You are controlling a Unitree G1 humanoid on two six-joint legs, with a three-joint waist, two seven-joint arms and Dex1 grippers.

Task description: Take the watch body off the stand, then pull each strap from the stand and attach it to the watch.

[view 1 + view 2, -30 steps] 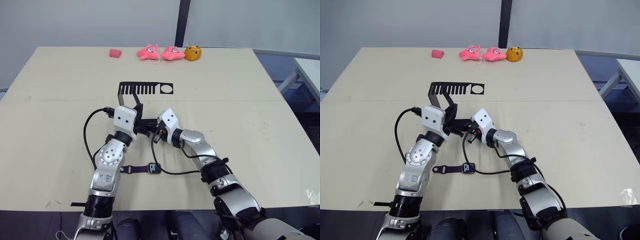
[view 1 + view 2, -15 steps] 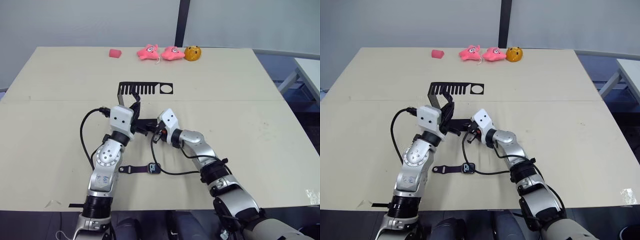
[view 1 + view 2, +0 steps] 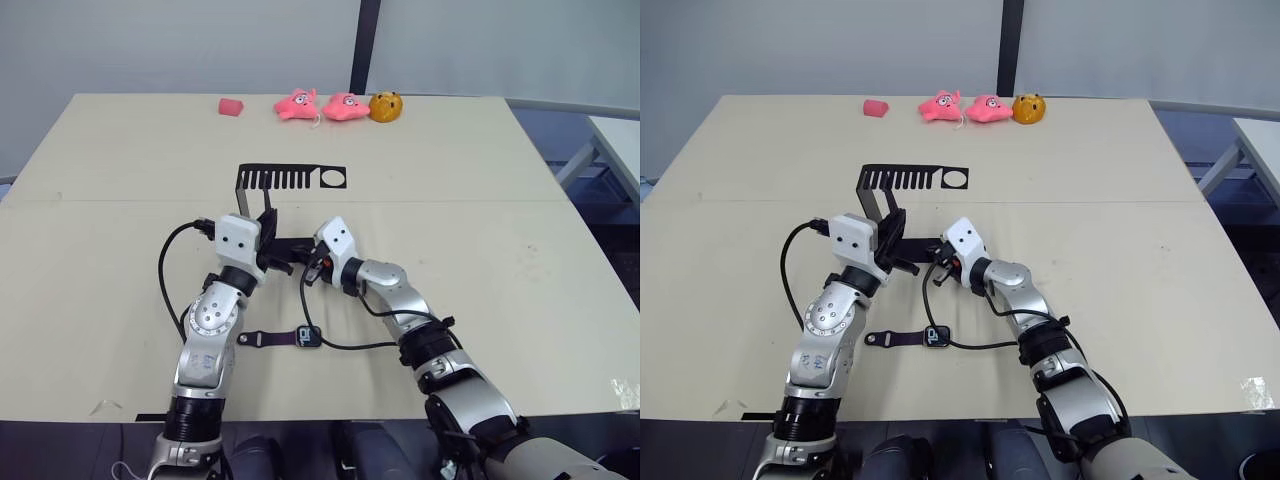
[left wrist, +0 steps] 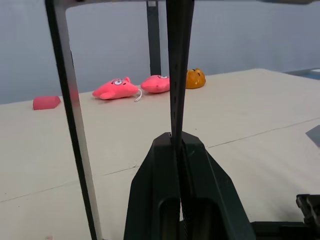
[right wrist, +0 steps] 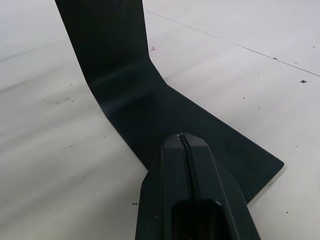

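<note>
The black stand (image 3: 292,178) rises at the table's middle, its base (image 5: 200,125) reaching to the right. My left gripper (image 4: 176,136) is shut on a thin black strap (image 4: 179,70) that hangs straight down from the stand's slotted top plate, next to the upright (image 4: 70,130). Seen from the head, that gripper (image 3: 268,224) sits just under the plate's left end. My right gripper (image 5: 182,136) is shut, its tip over the stand's base, to the right of the left one (image 3: 308,264). The watch body (image 3: 309,337) lies flat nearer me, with another strap (image 3: 265,339) joined to its left side.
Two pink plush toys (image 3: 297,104) (image 3: 346,105), an orange toy (image 3: 386,106) and a small red block (image 3: 231,106) line the far edge. A black cable (image 3: 350,345) from my right wrist loops past the watch body. Open tabletop lies on both sides.
My left wrist has drifted slightly left and toward me, with its fingers staying at the stand's upright. The right arm, the stand and the watch body have not moved.
</note>
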